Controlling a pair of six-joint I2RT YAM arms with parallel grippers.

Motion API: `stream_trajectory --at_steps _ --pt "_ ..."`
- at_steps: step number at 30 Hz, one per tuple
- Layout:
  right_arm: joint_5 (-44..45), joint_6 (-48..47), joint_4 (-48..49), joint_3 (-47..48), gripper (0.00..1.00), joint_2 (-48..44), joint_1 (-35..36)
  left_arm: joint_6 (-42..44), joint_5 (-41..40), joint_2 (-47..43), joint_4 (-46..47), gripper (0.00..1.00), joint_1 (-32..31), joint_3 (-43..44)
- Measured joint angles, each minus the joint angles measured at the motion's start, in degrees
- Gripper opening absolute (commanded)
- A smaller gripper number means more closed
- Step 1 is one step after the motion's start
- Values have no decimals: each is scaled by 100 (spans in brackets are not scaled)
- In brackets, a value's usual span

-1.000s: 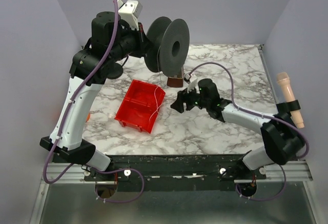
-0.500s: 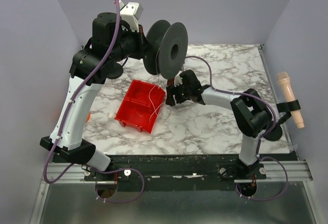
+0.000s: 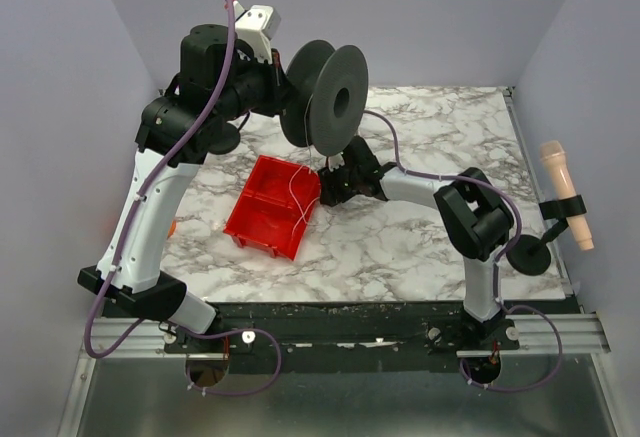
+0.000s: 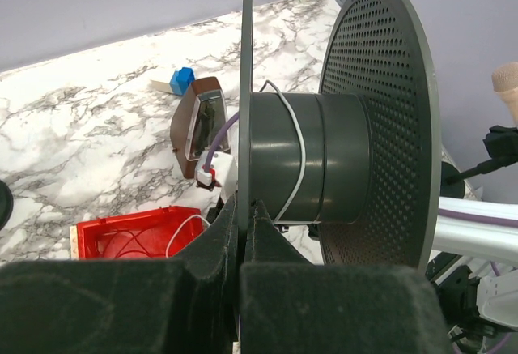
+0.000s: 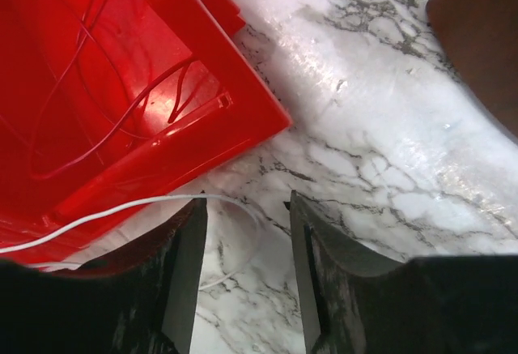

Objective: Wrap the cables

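Left end effector (image 4: 243, 212): I see it pinching the spool (image 4: 324, 168) flange, above the red bin (image 4: 97, 228).
Right end effector (image 5: 247, 240): spread, cable (image 5: 121, 206) between, beside the red bin's corner.

Left arm raised, left gripper (image 3: 285, 89) at the rear flange of the spool (image 3: 335, 92). Spool is in the air over the back of the table (image 3: 440, 127), axis roughly horizontal. Thin white cable (image 3: 303, 195) drops from the spool into the red bin (image 3: 262, 207). Right gripper (image 3: 335, 185) sits low, just beside the bin's right rim, close to the cable. Its jaws aren't readable from above. Beige handle (image 3: 562, 182) clipped at the right wall.
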Motion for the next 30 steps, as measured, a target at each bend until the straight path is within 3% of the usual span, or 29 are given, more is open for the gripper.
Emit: stream_trajectory --at_steps 7,11,22,30 --pt "-50 -50 85 -81 12 20 7 22 13 0 -2 0 0 0" --pt "-160 -127 153 -162 1 7 11 28 22 -2 -2 0 0 0" --pt "-76 490 356 -1735 1 -1425 -94 133 173 -15 -2 0 0 -280" --pt "-380 1268 883 -2446 1 -2712 -1071 321 483 -138 -111 0 0 -758"
